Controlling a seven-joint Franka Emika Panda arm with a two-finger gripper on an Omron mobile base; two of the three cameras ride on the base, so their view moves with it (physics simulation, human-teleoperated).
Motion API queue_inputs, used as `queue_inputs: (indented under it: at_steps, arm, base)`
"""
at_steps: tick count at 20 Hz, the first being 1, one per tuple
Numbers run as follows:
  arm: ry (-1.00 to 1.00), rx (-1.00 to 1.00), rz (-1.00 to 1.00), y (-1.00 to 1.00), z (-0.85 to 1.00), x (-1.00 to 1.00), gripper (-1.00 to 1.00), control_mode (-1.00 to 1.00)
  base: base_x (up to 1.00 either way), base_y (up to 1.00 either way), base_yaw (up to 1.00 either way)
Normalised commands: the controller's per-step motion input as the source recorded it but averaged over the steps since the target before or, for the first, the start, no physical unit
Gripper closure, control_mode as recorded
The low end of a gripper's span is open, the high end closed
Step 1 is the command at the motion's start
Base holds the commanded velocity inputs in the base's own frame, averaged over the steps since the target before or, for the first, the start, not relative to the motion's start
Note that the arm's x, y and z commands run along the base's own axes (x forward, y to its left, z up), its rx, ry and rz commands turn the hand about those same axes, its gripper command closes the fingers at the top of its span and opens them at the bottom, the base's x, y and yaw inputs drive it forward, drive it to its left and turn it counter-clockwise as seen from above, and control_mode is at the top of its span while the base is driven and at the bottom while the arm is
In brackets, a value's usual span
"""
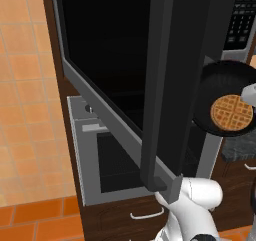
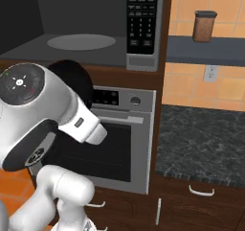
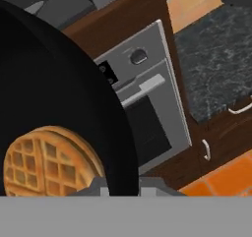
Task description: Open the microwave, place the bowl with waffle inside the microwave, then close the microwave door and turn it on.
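The black bowl (image 1: 225, 85) hangs in the air, tilted, with the round golden waffle (image 1: 231, 115) lying in it. In the hand view my gripper (image 3: 123, 187) is shut on the bowl's (image 3: 59, 83) rim, the waffle (image 3: 49, 160) just left of the fingertips. The microwave door (image 1: 105, 50) stands swung open toward the base, its tall black handle (image 1: 160, 90) left of the bowl. The microwave (image 2: 86, 24) cavity lies open with a turntable (image 2: 81, 41) inside and the keypad (image 2: 142, 19) on its right. The bowl (image 2: 79, 79) hangs below and in front of the cavity, partly hidden by my arm.
A silver oven (image 2: 122, 129) with knobs and a bar handle sits under the microwave. To its right is a dark stone counter (image 2: 201, 139) above drawers. A brown jar (image 2: 204, 26) stands on a shelf above the counter. The floor is orange tile (image 1: 30, 215).
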Motion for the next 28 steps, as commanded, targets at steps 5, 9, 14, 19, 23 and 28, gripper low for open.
queue_inputs:
  at_steps: [5, 9, 14, 19, 23, 28]
  arm:
    - [0.06, -0.01, 0.22, 1.00, 0.80, 0.21, 1.00, -1.00]
    - [0.00, 0.30, 0.06, 0.71, 0.36, 0.38, 1.00, -1.00]
    - [-0.12, 0.46, -0.22, 0.53, -0.03, 0.36, 1.00, -1.00]
    - [-0.04, 0.11, -0.34, 0.72, -0.01, 0.62, 1.00, -1.00]
    - [0.00, 0.24, -0.27, 0.13, 0.00, 0.89, 1.00, -1.00]
    - [0.05, 0.33, 0.05, -0.07, 0.00, 1.00, 1.00, -1.00]
  base:
    - [0.00, 0.00, 0.00]
    - [0.00, 0.00, 0.00]
    - [0.00, 0.00, 0.00]
    - [0.00, 0.00, 0.00]
    - [0.00, 0.00, 0.00]
    - [0.00, 0.00, 0.00]
